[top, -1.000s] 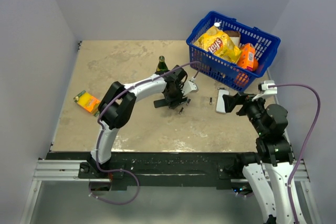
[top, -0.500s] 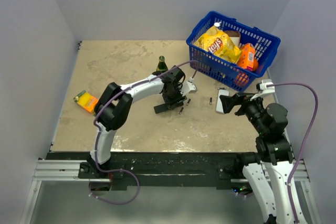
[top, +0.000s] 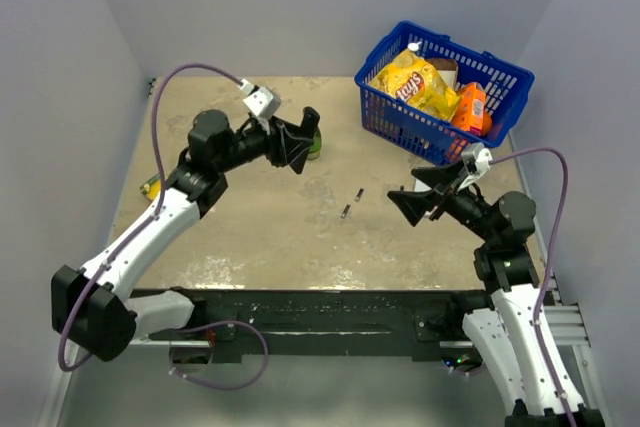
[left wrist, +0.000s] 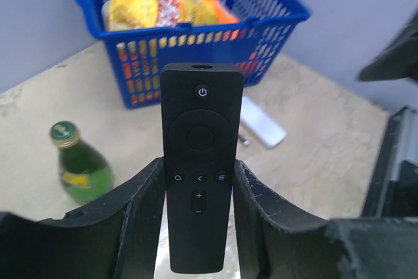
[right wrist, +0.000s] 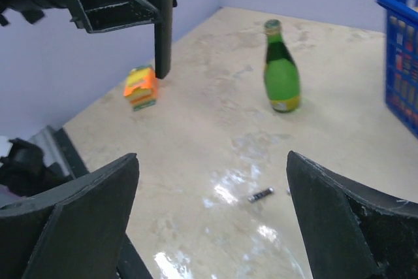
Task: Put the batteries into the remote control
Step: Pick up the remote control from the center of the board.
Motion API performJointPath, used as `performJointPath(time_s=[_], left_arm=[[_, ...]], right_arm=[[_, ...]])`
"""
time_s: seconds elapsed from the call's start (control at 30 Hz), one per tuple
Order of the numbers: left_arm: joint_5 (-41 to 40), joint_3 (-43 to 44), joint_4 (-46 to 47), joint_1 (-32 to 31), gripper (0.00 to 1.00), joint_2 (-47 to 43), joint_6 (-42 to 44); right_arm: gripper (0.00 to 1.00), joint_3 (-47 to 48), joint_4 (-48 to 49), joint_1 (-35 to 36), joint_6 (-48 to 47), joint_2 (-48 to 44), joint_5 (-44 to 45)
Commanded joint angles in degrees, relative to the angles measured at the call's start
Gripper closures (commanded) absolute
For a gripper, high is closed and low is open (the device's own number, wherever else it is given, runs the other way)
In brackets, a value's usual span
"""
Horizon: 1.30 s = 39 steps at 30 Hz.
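Left claw (left wrist: 198,164): closed to a narrow span on the remote control (left wrist: 201,161), one finger on each long edge of its lower half.
Where the remote is: in the air over the left rear of the table (top: 250,237), touching nothing but the fingers. Its button face is turned to the left wrist camera and its power-button end points up.
Why held so: most likely to present the body to the other arm. A grip on the edges leaves both broad faces free, including the back where the cells go in.
Back cover: the back is not shown, so I cannot tell whether it is on or off.
Right claw (right wrist: 212,156): spread wide and holding nothing. It is raised over the right side and aimed at the remote, which its camera sees edge-on.
Batteries (top: 346,212): two lie loose on the table near its middle, close together, between the claws and well below both. Neither is loaded.
Basket (top: 400,122): blue plastic, at the right rear corner. It holds a yellow chip bag (top: 420,82) and an orange packet (top: 470,107). No task item shows inside it.
Bystanders: a green bottle (right wrist: 281,70) stands upright and an orange carton (right wrist: 140,86) sits at the far left. A white device (left wrist: 262,122) lies near the basket.
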Motion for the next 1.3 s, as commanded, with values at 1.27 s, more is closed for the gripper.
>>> performJointPath(time_s=[1.27], left_arm=[[23.8, -23.9, 67.2, 0.7, 0.8, -6.9, -44.3]], right_arm=[[0.15, 6.8, 52.5, 33.2, 5.6, 40.9, -4.2]])
